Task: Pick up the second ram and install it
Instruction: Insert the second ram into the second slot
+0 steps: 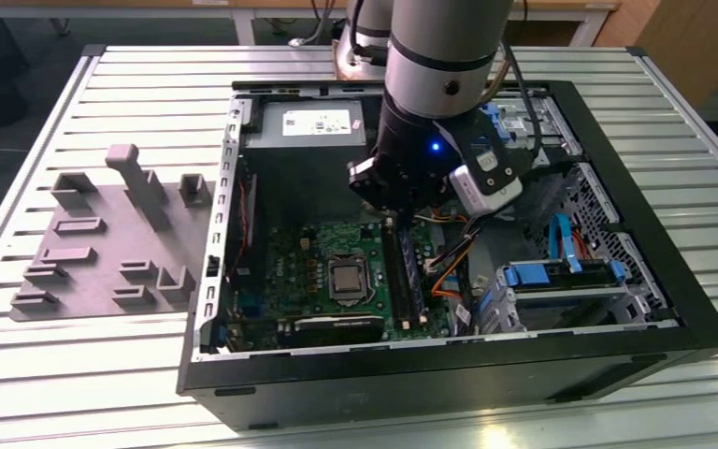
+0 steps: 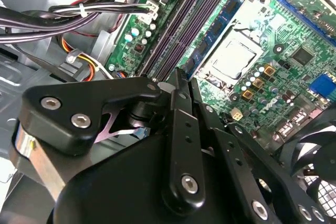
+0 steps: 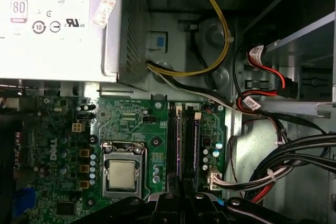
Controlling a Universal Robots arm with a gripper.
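Observation:
The second ram (image 2: pixel 218 24) is a thin blue stick with black chips. It stands on edge in the memory slots (image 3: pixel 182 145) beside the processor (image 3: pixel 121 173) on the green motherboard (image 1: pixel 296 262). My gripper (image 1: pixel 391 223) reaches down into the open computer case (image 1: pixel 658 309) at the far end of these slots. In the second wrist view its black fingers (image 2: pixel 179 124) are drawn together, with the tips at the stick's near end. In the first wrist view the stick's thin edge (image 3: pixel 182 129) runs in between the fingertips (image 3: pixel 167 199).
Bundled black, yellow and red cables (image 3: pixel 294 156) lie just beside the slots. The silver power supply (image 3: pixel 58 24) sits beyond the board's far end. Blue drive brackets (image 1: pixel 559 273) fill the case corner on the exterior view's right. A grey fixture plate (image 1: pixel 109 243) lies left of the case.

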